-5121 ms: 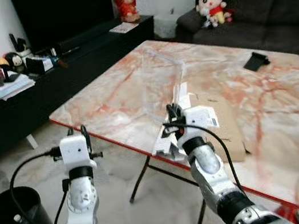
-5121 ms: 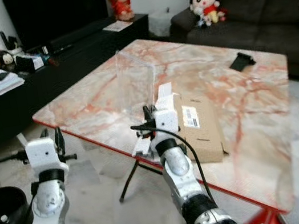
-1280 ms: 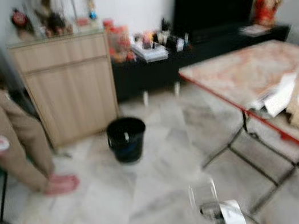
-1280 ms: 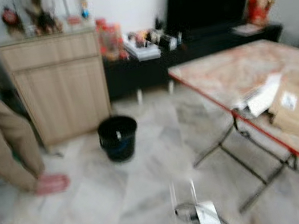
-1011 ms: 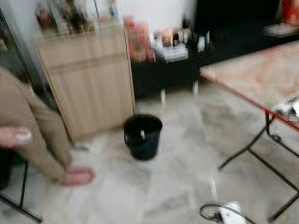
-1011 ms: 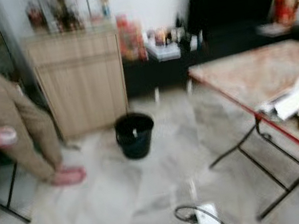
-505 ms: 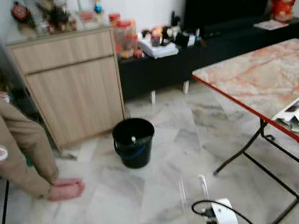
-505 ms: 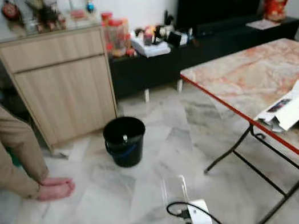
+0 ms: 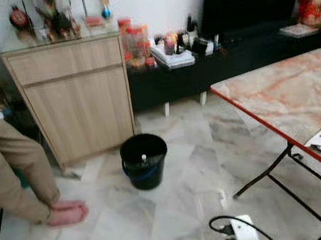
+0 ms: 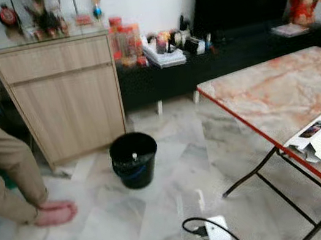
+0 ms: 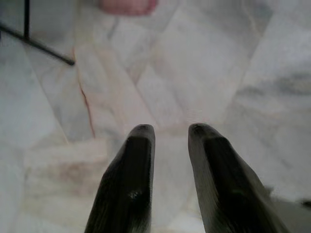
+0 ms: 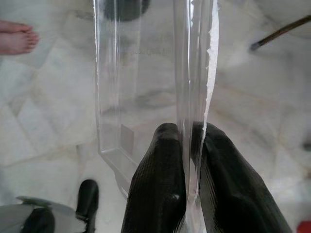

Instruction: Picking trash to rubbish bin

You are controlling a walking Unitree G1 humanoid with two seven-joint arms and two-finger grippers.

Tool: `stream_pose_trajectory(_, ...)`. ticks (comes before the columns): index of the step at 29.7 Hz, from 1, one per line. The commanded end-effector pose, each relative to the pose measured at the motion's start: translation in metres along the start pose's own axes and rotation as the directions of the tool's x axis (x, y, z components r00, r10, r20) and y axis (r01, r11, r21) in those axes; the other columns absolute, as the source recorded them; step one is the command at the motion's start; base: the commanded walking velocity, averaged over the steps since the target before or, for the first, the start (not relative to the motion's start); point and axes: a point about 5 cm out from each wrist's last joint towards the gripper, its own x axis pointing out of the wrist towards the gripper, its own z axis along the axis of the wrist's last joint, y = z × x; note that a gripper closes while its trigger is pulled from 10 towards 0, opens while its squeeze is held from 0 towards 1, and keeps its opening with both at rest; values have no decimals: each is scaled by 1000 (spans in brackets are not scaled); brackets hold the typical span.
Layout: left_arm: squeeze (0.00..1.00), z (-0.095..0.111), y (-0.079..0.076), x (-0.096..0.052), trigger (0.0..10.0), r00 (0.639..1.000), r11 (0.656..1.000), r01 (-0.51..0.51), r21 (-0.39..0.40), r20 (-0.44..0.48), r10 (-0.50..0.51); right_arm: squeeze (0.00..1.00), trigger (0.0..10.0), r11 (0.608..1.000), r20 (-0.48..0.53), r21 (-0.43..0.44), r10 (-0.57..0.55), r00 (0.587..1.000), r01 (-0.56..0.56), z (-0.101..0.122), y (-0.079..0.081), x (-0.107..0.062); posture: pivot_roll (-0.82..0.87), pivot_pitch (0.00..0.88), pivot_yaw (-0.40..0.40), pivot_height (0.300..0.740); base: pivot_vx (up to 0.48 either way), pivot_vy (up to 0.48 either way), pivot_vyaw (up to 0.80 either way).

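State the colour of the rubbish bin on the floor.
Black. The rubbish bin shows best in the left eye view, before the wooden cabinet.

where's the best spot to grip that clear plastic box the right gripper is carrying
Best along a thin flat wall edge, where the right gripper already pinches it. The clear plastic box is wide and hollow, likely too broad for the fingers to span, but one wall slips between them. Come in along the wall's plane from its open edge, so each finger presses a flat face. The left gripper hangs free over the floor.
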Motion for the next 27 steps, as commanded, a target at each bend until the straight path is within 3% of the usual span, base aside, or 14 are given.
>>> stream_pose_trajectory(1,0,0,-12,0,10000,1000,1000,25,-13,-6,-25,0,10000,999,-7,-10,-34,999,34,-3,-13,-2,38,5,-89,740,401,0,0)
stream_pose_trajectory(10,0,-2,-11,-1,10000,1000,1000,22,-18,-10,-22,0,10000,1000,-3,-13,-28,1000,28,-2,-12,-2,38,9,-90,740,397,0,606)
stream_pose_trajectory(27,0,4,-12,1,10000,1000,999,31,-11,1,-31,0,10000,999,3,12,-35,999,35,-1,-12,-2,36,41,-85,740,398,0,0)
